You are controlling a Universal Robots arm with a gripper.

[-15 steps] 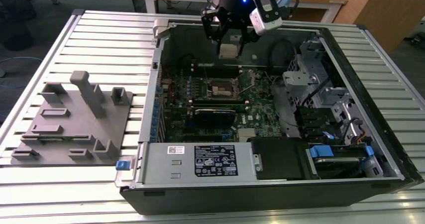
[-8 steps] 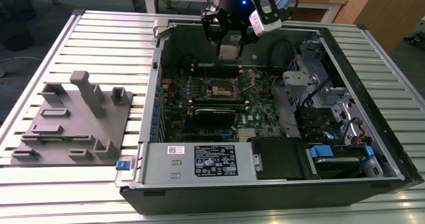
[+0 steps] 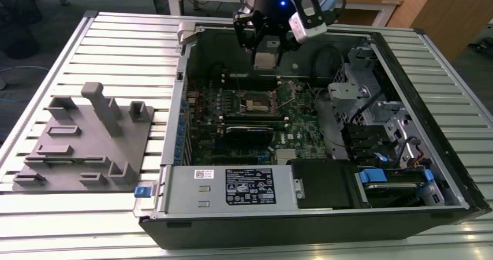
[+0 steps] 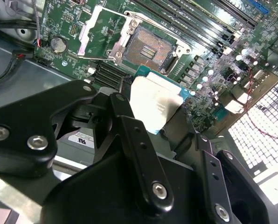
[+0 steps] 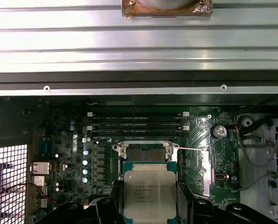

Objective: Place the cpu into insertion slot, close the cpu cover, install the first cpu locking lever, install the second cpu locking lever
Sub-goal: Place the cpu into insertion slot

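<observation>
My fingers clamp cpu by opposite edges, above uncovered insertion slot, not yet seated. Chip likely light, rigid, thin; contacts fragile, so edge grip only, kept level

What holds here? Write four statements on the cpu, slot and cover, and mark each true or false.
1. The tool grips the cpu. True.
2. The cpu sits in the slot. False: the slot is bare, and the cpu hangs in the tool, apart from it.
3. The cover is shut over the slot. False: it stands swung open beside the slot.
4. A grey fixture lies at the exterior view's left of the case. True.
</observation>
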